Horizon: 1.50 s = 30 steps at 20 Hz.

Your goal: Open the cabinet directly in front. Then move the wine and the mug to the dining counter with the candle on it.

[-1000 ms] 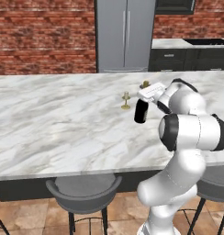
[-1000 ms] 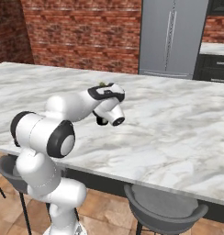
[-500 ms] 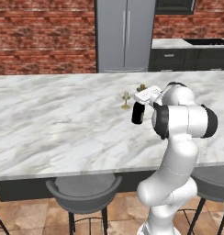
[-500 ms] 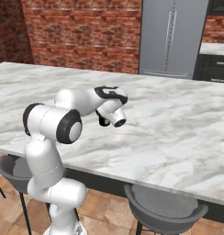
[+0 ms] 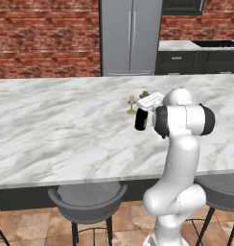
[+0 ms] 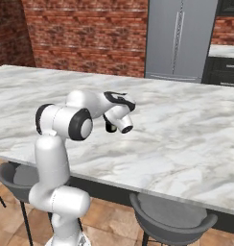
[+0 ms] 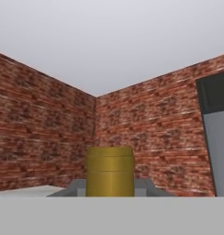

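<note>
My gripper (image 5: pixel 146 106) is shut on the neck of the wine (image 5: pixel 140 120), a dark bottle hanging tilted low over the dining counter (image 5: pixel 56 125). The gold cap (image 7: pixel 109 170) stands up between my fingers (image 7: pixel 76 187) in the hand view. Just left of the bottle, on the marble, stands the candle (image 5: pixel 131 104) in its small gold holder. From the right base view the wine (image 6: pixel 110 127) shows as a dark shape under my hand, with the gripper (image 6: pixel 112 118) above it. The mug and the cabinet are out of view.
A grey steel refrigerator (image 5: pixel 131 36) stands against the brick wall behind the counter, with a dark kitchen counter (image 5: pixel 200 57) to its right. Round grey stools (image 5: pixel 87 194) (image 6: pixel 171 217) sit along the counter's near edge beside my base.
My arm has swung its elbow up and stands more upright. The bottle has stayed in the grip and shifted only slightly over the marble.
</note>
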### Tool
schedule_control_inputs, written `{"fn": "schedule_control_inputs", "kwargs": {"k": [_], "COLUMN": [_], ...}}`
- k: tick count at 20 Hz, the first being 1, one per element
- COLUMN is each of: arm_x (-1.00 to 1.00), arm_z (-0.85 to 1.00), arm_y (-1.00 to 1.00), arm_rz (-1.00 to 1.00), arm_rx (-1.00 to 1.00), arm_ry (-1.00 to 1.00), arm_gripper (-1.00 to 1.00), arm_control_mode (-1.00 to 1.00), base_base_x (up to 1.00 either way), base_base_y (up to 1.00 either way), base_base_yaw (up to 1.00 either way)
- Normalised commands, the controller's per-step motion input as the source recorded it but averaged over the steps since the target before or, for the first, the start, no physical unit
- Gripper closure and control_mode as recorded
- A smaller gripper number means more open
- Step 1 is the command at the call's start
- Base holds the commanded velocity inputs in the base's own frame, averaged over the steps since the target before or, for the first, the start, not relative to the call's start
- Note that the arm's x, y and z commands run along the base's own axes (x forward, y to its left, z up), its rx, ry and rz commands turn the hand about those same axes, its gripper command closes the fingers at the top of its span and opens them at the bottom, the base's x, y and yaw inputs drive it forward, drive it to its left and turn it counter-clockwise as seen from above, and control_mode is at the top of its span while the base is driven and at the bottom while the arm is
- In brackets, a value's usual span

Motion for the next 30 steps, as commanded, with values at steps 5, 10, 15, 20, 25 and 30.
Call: {"fn": "schedule_control_inputs", "kwargs": {"k": [5,10,15,20,25,30], "arm_x": [0.39,0.40,0.40,0.12,0.00,0.00], "arm_z": [-0.29,-0.28,-0.27,-0.41,-0.47,-0.45], "arm_y": [0.00,0.00,0.00,0.00,0.11,0.29], "arm_rz": [0.00,0.00,0.00,0.00,0.00,0.00], "arm_rx": [0.00,0.00,0.00,0.00,0.00,0.00], "arm_ry": [0.00,0.00,0.00,-0.02,-0.10,-0.08], "arm_gripper": [1.00,1.00,1.00,1.00,1.00,1.00], "arm_control_mode": [-1.00,-1.00,-1.00,-1.00,-1.00,-1.00], "base_base_x": [0.00,0.00,0.00,0.00,0.00,0.00], "base_base_y": [0.00,0.00,0.00,0.00,0.00,0.00], "base_base_yaw": [0.00,0.00,0.00,0.00,0.00,0.00]}}
